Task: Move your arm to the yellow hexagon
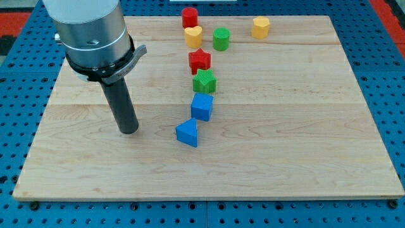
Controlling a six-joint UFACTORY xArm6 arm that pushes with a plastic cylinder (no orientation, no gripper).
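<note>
The yellow hexagon (260, 27) stands near the view's top, right of centre, on the wooden board (304, 126). My tip (129, 130) rests on the board at the view's left, far from the hexagon, to its lower left. The nearest block to my tip is the blue triangle (187, 133), a short way to the tip's right.
A column of blocks runs down the middle: red cylinder (189, 16), yellow heart (193, 36), green cylinder (221, 39), red star (199, 61), green block (204, 82), blue cube (202, 106). Blue pegboard surrounds the board.
</note>
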